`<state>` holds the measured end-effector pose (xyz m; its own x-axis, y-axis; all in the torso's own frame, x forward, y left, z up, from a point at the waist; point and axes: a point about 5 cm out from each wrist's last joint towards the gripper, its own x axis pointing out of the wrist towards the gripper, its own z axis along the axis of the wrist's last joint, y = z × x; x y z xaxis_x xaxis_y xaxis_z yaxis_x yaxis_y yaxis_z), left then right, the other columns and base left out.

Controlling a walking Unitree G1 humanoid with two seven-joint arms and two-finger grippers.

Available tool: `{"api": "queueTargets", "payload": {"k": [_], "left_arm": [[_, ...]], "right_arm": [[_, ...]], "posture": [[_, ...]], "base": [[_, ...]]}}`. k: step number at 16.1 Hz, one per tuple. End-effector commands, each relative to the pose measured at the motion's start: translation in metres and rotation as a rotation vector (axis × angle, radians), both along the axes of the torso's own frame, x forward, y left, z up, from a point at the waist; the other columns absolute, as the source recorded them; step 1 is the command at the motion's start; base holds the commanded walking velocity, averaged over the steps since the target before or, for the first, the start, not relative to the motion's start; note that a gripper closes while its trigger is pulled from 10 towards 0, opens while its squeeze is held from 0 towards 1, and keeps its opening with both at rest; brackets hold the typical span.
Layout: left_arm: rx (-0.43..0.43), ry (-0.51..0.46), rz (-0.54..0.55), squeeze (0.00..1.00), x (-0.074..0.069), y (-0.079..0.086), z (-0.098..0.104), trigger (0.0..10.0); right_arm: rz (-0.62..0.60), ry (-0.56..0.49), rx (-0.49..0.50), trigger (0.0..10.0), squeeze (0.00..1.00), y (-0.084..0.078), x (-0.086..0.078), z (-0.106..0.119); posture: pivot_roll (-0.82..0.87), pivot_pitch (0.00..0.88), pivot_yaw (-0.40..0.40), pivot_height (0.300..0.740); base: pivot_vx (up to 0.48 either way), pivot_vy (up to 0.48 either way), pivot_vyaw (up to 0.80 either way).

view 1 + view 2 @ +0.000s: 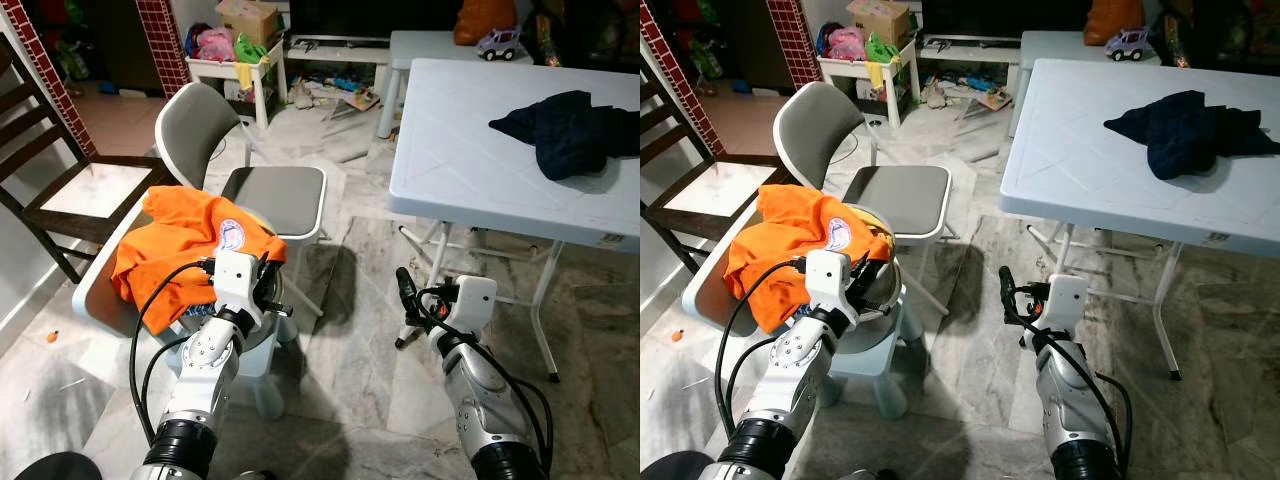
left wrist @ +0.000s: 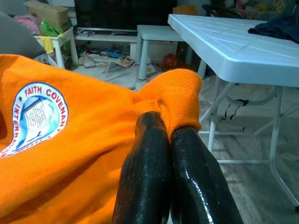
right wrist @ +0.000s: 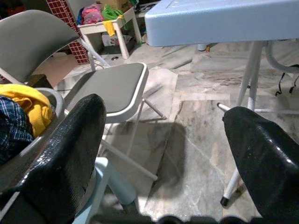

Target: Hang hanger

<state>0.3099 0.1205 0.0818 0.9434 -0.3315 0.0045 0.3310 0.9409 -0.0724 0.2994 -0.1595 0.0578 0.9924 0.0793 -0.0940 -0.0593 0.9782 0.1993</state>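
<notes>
Left gripper (image 2: 170, 140) has its jaws closed on the orange shirt's (image 1: 180, 245) collar at the small chair (image 1: 710, 290), so lift slowly; right gripper (image 3: 163, 140) wide open, empty; no hanger visible.

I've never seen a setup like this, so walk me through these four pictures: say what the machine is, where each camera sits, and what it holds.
This is a robot with two silver arms, each ending in a two-fingered black tool. The two wide pictures come from its head, looking down. The close-ups come from cameras on its wrists, looking along the fingers.

The left tool is shut, pinching an orange shirt with a round logo, draped over a small pale chair. The right tool is open, holding nothing, above the marble floor. A grey folding chair stands beyond, and a white table carries a dark garment.
</notes>
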Motion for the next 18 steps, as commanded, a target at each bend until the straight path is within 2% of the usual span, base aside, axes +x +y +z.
{"api": "queueTargets", "payload": {"k": [1,6,18], "left_arm": [[-0.016,-0.01,0.008,0.0,0.002,0.0,0.003,10.0],[-0.015,-0.005,-0.002,0.0,0.001,-0.004,0.001,10.0],[-0.024,0.009,-0.037,0.0,-0.001,-0.015,-0.002,10.0]], "right_arm": [[0.002,-0.023,-0.002,10.0,0.0,0.001,0.005,0.007],[0.019,-0.03,-0.012,10.0,0.0,0.006,0.003,0.007],[-0.01,-0.025,-0.022,10.0,0.0,0.0,-0.002,0.006]], "posture": [[-0.19,0.104,0.026,0.74],[-0.2,0.116,0.023,0.74],[-0.23,0.138,0.032,0.74]], "base": [[0.0,-0.277,0.0],[0.0,-0.317,0.0],[0.0,-0.338,0.0]]}}
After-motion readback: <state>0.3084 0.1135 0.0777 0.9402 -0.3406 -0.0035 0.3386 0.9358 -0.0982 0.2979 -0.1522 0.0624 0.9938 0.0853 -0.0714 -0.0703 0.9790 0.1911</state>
